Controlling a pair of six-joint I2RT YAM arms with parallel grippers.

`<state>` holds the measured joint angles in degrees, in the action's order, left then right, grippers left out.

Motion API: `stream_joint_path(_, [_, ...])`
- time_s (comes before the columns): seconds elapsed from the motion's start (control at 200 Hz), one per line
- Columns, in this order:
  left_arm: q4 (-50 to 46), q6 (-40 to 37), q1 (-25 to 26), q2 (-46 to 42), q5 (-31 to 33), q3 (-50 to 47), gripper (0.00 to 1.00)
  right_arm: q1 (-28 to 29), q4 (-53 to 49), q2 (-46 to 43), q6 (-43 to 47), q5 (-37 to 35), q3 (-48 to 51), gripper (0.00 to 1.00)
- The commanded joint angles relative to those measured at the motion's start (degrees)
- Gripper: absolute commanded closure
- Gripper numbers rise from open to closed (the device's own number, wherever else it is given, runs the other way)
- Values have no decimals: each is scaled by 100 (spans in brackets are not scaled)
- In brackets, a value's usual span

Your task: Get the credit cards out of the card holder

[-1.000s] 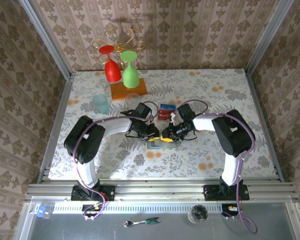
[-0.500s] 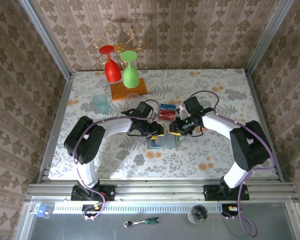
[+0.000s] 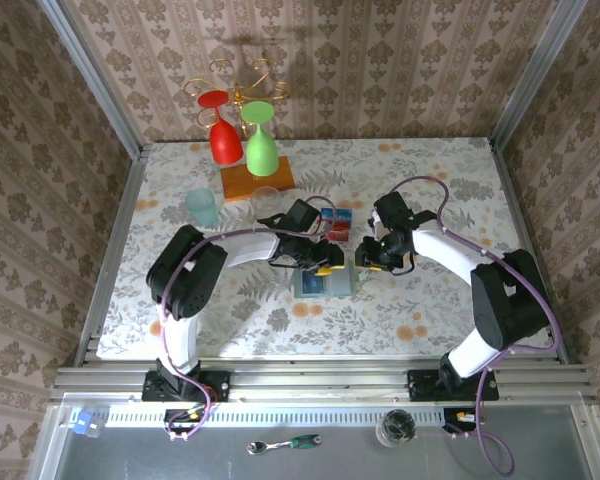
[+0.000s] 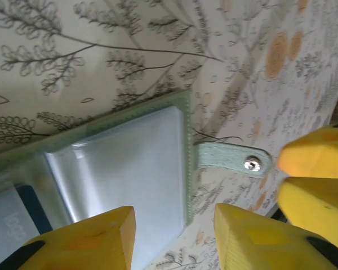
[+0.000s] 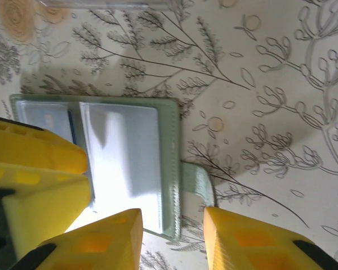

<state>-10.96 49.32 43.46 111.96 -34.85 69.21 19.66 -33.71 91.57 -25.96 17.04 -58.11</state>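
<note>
Top external view showed the card holder [image 3: 325,288] lying open flat on the patterned bench [image 3: 430,180], near the middle, with both arms reaching in over it; the left tool [image 3: 325,266] stood over the holder's far edge and the right tool [image 3: 364,256] just beside its right end; the two tools were near each other but apart. A small stack of credit cards [image 3: 334,222] (red, with a blue one on top) lay on the bench just beyond the holder, between the two wrists.

Left wrist view showed the left tool [image 4: 174,239] with its yellow fingers [image 4: 79,239] spread apart and nothing clamped; the card holder [image 4: 129,157] lay below, its clear pocket panel glossy, its snap strap [image 4: 231,157] pointing toward the right tool's fingers [image 4: 321,180].

Right wrist view showed the right tool [image 5: 172,239] with its jaws likewise apart and gripping nothing; the card holder [image 5: 129,157] lay below, its green edge and strap [image 5: 198,183] in line with the gap; the left tool's fingers [image 5: 34,174] covered the holder's other panel.
</note>
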Motion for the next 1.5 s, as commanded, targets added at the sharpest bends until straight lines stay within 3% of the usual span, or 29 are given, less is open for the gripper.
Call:
stream_joint_path(0.0, [-151,17,37,147,-162,185,58,-46,-246,89,123,-232,-114,64])
stream_joint_path(0.25, [-327,-53,24,191,-162,171,57,-70,200,474,15,416,33,64])
stream_joint_path(0.565, [-295,-55,-98,-85,-83,-184,57,-57,639,746,-159,912,189,81])
stream_joint_path(0.785, [-301,-159,-183,-314,-110,-473,57,107,858,731,-399,1055,305,87])
stream_joint_path(1.235, [100,-167,-415,-1089,-399,-1166,56,574,568,587,-668,420,274,93])
stream_joint_path(1.495, [-73,-388,-645,-1635,131,-1310,57,574,77,581,-429,32,124,95])
